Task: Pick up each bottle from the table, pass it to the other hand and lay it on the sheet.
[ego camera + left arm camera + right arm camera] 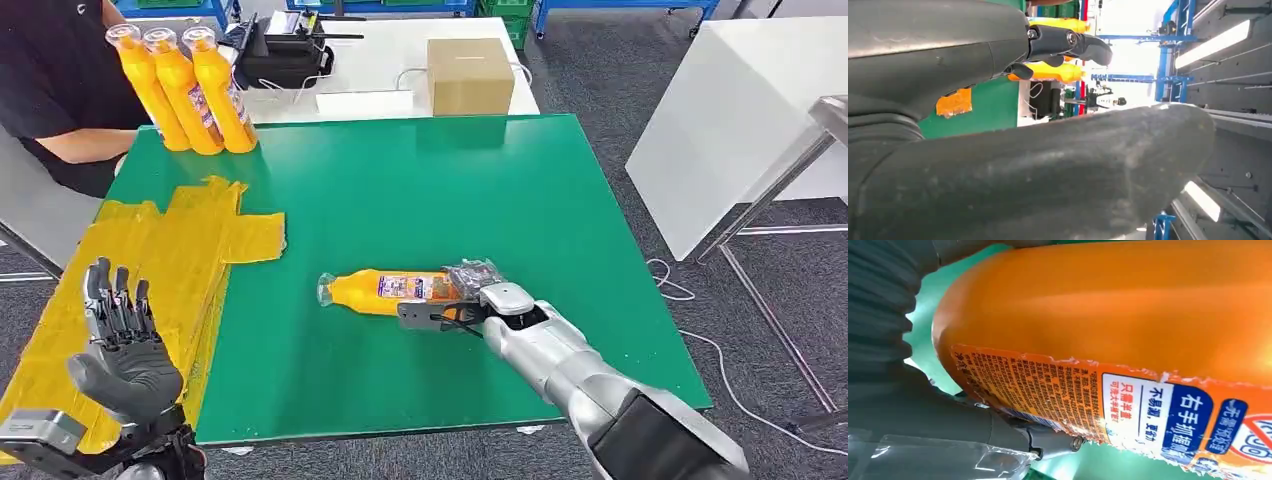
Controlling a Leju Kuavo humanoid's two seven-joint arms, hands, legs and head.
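Observation:
An orange bottle [385, 290] with a printed label lies on its side on the green table [420, 190], cap end pointing left. My right hand [470, 300] grips its base end, fingers over the far side. In the right wrist view the bottle [1128, 330] is pressed close, with the thumb [948, 425] against it. My left hand [125, 350] is raised over the yellow sheet [150, 260] at the table's left side, fingers spread and holding nothing. Its fingers [1068, 42] point toward the standing bottles [1048, 72].
Three more orange bottles [185, 90] stand upright at the table's far left corner, beside a seated person in black [60, 80]. Behind the table a white table carries a cardboard box [470, 75] and a black device [280, 55]. A white panel [730, 120] stands right.

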